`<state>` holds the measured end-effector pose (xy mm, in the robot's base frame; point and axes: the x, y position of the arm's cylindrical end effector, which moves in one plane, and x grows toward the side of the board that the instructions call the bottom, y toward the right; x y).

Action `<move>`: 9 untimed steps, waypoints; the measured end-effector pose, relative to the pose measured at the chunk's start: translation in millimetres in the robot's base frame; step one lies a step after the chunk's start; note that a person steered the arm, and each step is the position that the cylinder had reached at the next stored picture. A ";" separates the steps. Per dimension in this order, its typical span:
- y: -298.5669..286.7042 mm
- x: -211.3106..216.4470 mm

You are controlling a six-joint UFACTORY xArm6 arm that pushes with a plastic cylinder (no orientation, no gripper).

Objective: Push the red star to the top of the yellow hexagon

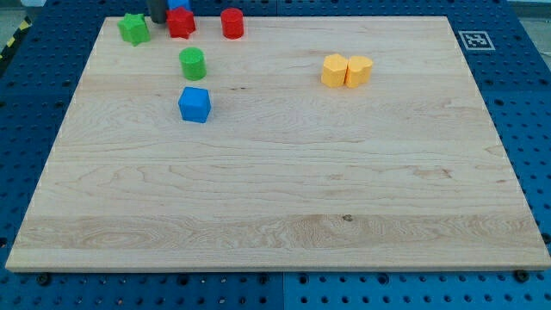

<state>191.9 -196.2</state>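
Observation:
The red star (181,23) lies near the board's top left edge. My tip (158,19) is at the view's top, right beside the star's left side, between it and a green star (133,28); whether it touches the red star cannot be told. Most of the rod is cut off by the view's top edge. The yellow hexagon (334,71) lies right of centre in the upper part of the board, far to the right of and below the red star. A second yellow block (359,71) touches its right side.
A red cylinder (232,22) stands just right of the red star. A blue block (179,4) peeks out behind the red star. A green cylinder (192,63) and a blue cube (195,104) lie below it. The wooden board (275,189) rests on a blue pegboard.

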 end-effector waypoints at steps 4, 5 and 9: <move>9.1 11.5; 15.7 20.4; 104.9 53.6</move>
<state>245.5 -91.2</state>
